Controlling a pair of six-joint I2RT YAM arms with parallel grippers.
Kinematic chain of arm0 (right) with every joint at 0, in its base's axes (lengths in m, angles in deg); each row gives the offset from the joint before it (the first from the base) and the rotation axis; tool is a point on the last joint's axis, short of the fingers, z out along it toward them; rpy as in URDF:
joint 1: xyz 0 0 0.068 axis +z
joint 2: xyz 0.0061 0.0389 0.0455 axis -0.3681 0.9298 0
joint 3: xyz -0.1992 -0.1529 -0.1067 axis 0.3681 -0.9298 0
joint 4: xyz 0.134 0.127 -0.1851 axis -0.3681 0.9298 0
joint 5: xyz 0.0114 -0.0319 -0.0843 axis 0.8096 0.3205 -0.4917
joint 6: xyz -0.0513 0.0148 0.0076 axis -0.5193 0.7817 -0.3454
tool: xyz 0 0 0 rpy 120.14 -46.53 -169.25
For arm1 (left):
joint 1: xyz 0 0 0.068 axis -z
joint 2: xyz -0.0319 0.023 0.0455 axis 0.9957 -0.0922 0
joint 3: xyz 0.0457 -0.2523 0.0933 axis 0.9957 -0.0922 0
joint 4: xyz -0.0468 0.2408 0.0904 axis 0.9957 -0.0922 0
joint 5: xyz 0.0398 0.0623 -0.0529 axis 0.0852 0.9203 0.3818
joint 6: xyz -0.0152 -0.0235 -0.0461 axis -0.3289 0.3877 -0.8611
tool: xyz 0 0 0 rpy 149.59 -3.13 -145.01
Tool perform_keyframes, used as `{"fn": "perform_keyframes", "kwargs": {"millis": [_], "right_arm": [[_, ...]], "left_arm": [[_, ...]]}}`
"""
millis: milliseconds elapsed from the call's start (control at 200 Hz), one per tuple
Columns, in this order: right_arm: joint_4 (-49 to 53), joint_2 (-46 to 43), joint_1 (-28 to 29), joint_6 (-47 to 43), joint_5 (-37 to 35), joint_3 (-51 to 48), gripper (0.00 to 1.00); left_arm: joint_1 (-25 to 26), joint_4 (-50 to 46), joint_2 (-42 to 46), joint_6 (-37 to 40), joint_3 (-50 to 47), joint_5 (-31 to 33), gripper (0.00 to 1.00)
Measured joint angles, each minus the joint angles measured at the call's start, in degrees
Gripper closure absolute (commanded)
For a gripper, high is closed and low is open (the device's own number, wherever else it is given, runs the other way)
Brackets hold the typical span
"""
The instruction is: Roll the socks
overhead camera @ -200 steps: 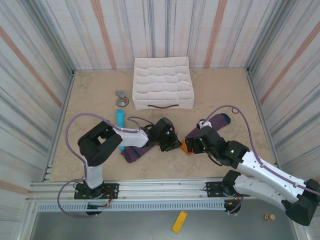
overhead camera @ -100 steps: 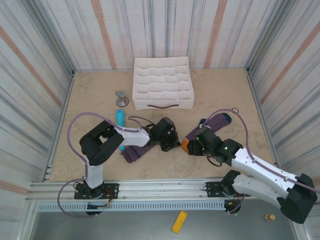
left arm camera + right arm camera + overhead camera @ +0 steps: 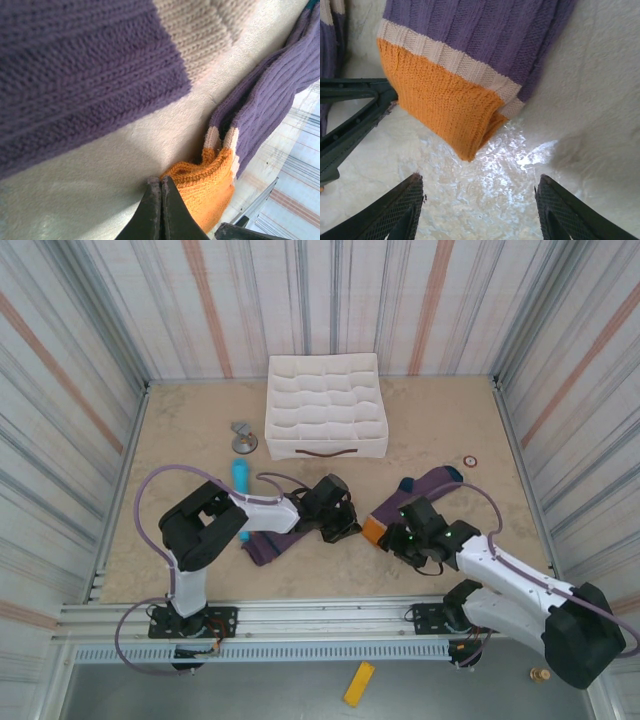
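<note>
One purple sock [image 3: 262, 548] lies left of the middle of the desk [image 3: 200, 420], toward its near edge, and the other sock [image 3: 432, 483] slants from its orange cuff [image 3: 373, 530] toward the right edge. The left gripper [image 3: 161, 192] has its jaws pressed shut just beside that cuff. The right gripper [image 3: 480, 210] hangs over the cuff, jaws wide apart and empty.
</note>
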Motion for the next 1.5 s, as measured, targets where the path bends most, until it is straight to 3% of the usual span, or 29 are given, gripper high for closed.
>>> {"fn": "perform_keyframes", "kwargs": {"millis": [170, 847, 992, 1152, 1272, 1398, 1503], "right_arm": [[-2.84, 3.19, -0.02, 4.59, -0.04, 0.00, 0.47], [-9.68, 8.24, -0.02, 11.17, -0.66, -0.81, 0.49], [-10.99, 9.40, -0.02, 11.58, -0.66, -0.76, 0.61], [-11.96, 10.62, -0.94, 12.66, -0.15, -1.01, 0.82], [-13.00, 11.72, -2.38, 12.41, 0.92, -1.11, 0.95], [-13.88, 11.91, -3.19, 12.39, 1.51, -1.16, 0.99], [-13.97, 11.76, -3.50, 12.33, 1.70, -1.20, 1.00]], "left_arm": [[0.00, 0.44, 0.00, -0.24, -0.17, 0.02, 1.00], [0.00, 1.03, 0.00, -0.87, -0.50, -0.02, 1.00], [0.00, 1.05, 0.00, -1.07, -0.50, -0.04, 1.00], [0.00, 1.16, 0.00, -1.09, -0.55, -0.04, 1.00], [0.00, 1.66, 0.07, -1.01, -0.76, -0.09, 0.76], [-0.02, 2.05, 1.42, -1.27, -1.03, 0.02, 0.51], [-0.02, 1.25, 2.56, -1.03, -1.09, 0.07, 0.41]]}}
